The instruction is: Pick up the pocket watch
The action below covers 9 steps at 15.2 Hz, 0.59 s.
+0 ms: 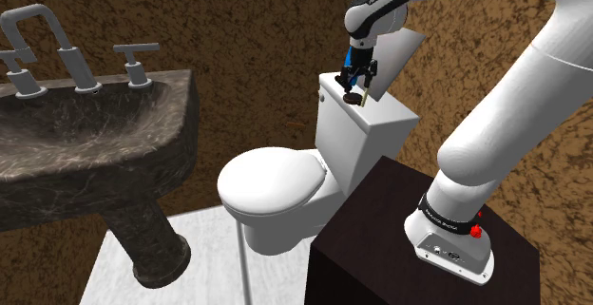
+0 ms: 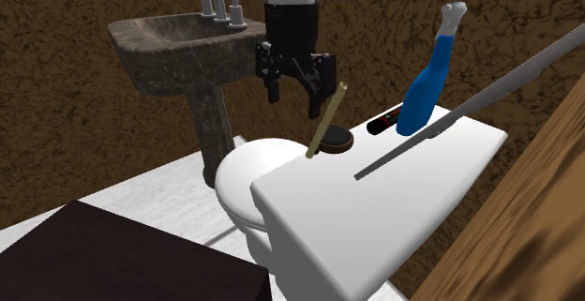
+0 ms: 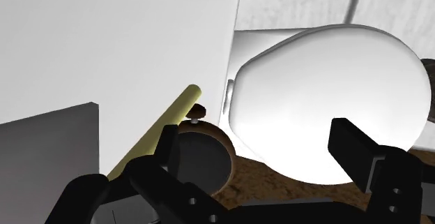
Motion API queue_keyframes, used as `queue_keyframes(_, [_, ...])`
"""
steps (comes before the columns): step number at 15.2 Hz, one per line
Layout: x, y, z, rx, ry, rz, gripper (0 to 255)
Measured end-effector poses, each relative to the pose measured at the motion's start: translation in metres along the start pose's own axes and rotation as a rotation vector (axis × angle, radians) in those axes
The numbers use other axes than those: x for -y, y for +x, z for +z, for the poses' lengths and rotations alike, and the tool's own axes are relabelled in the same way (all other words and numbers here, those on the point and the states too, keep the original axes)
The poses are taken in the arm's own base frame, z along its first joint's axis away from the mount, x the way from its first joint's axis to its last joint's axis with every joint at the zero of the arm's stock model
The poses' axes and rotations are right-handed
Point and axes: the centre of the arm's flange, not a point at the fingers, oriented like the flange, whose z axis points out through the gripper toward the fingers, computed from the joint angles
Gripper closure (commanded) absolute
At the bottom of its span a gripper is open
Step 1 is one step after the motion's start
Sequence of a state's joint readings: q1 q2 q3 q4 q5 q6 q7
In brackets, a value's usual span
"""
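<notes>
All-black two-finger gripper (image 2: 295, 102) hangs just above the flat white smooth toilet tank lid (image 2: 375, 215), its fingers (image 3: 355, 149) spread wide with nothing clasped between them. Round dark-brown pocket watch (image 2: 335, 142), a flat disc with a small knobbed crown, lies at the tank lid's edge on the bowl side. In the wrist view the watch (image 3: 202, 156) sits just inside one finger, and I cannot tell whether they touch. Thin tan cylindrical rod (image 2: 326, 121) stands tilted, lower end by the watch, upper end close beside a finger. From the shoulder view the gripper (image 1: 357, 80) is right over the watch (image 1: 352, 97). Further along the lid is a tilted blue tapered bottle with a pale neck (image 2: 424, 88), and a small black tube-shaped thing with a red end (image 2: 382, 124) lies near its base. A long flat grey slab (image 2: 469, 102) slants across the lid. Glossy white oval toilet seat cover (image 1: 271, 184) is closed below the tank. Dark veined stone pedestal sink (image 1: 181, 113) with grey metal taps (image 1: 57, 51) stands at the shoulder view's left. The walls are rough mottled brown (image 1: 257, 37). The white arm (image 1: 513, 113) rises from a dark matte box stand (image 1: 380, 227).
</notes>
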State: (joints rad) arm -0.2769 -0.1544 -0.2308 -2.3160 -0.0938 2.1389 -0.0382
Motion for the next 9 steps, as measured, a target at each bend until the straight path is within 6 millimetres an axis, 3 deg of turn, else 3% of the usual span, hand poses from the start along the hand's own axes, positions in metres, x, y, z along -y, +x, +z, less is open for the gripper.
queue_keyframes(4, [-0.035, 0.027, 0.027, -0.011, 0.002, 0.075, 0])
queue_keyframes(9, [-0.043, 0.034, 0.054, -0.016, 0.002, 0.091, 0])
